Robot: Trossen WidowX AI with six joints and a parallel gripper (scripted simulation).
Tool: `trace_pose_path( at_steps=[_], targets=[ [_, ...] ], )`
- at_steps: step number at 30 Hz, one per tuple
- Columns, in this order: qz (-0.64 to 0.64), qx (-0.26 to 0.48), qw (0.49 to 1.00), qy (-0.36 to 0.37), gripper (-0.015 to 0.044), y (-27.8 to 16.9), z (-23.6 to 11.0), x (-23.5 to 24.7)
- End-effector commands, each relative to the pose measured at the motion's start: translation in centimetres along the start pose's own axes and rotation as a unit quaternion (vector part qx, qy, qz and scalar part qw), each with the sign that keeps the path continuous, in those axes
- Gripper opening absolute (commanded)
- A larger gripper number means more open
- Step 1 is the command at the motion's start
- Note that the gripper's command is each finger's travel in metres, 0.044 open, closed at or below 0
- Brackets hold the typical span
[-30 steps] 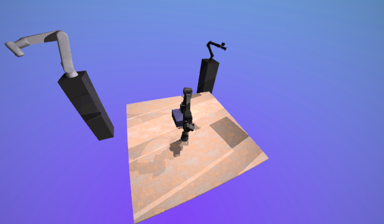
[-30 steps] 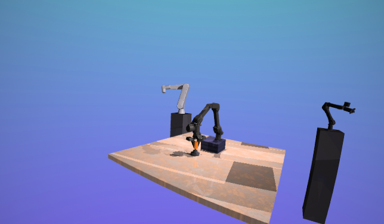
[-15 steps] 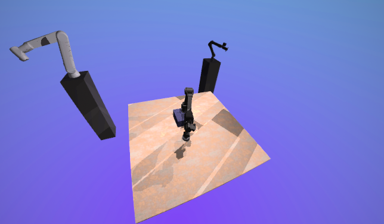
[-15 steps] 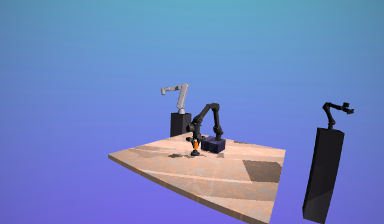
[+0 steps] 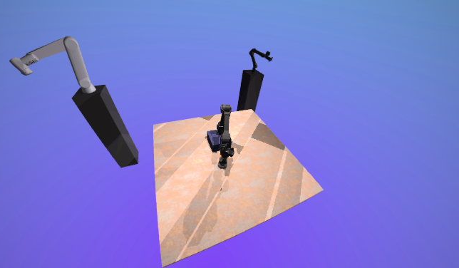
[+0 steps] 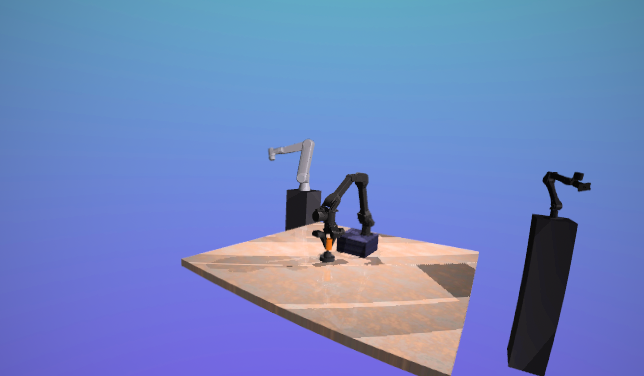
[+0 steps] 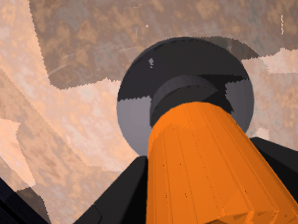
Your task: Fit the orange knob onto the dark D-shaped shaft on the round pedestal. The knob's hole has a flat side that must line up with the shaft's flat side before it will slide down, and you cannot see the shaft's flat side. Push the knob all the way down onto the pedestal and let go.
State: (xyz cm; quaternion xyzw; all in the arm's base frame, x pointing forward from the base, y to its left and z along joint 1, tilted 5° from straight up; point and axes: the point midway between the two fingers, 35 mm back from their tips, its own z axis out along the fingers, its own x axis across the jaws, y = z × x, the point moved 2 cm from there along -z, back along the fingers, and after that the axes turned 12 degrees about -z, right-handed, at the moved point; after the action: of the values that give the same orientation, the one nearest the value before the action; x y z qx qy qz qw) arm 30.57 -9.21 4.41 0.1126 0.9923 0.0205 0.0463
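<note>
The orange knob (image 6: 329, 244) (image 7: 212, 160) is upright between the fingers of my gripper (image 6: 329, 243), which is shut on it. The round dark pedestal (image 5: 222, 165) (image 6: 327, 258) (image 7: 134, 122) stands on the table directly under the knob. In the wrist view the knob's lower end covers part of the pedestal's raised middle. The shaft is hidden, and so is the knob's hole. I cannot tell whether the knob's lower end touches the pedestal or how far it is over the shaft.
The dark blue base block (image 5: 214, 140) (image 6: 358, 243) of my arm stands close beside the pedestal. A grey arm (image 5: 77, 64) (image 6: 305, 162) and a small black arm (image 5: 254, 58) (image 6: 553, 192) stand on tall dark columns beyond the table (image 5: 241, 214) (image 6: 368, 320). Shadows cross the table top.
</note>
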Motion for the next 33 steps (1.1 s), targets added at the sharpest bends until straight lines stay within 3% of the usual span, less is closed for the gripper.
trace_pose_path(
  at_steps=[1,8,15,33],
  targets=[
    [-0.002,-0.001,1.0,0.002,0.0,0.03,0.07,0.15],
    [-0.007,-0.001,1.0,0.002,0.0,0.03,-0.49,0.11],
    [-0.107,-0.001,0.994,0.002,0.0,0.02,-0.59,-0.04],
    [-0.107,-0.001,0.994,0.002,0.0,-0.03,-0.06,-0.75]
  ],
)
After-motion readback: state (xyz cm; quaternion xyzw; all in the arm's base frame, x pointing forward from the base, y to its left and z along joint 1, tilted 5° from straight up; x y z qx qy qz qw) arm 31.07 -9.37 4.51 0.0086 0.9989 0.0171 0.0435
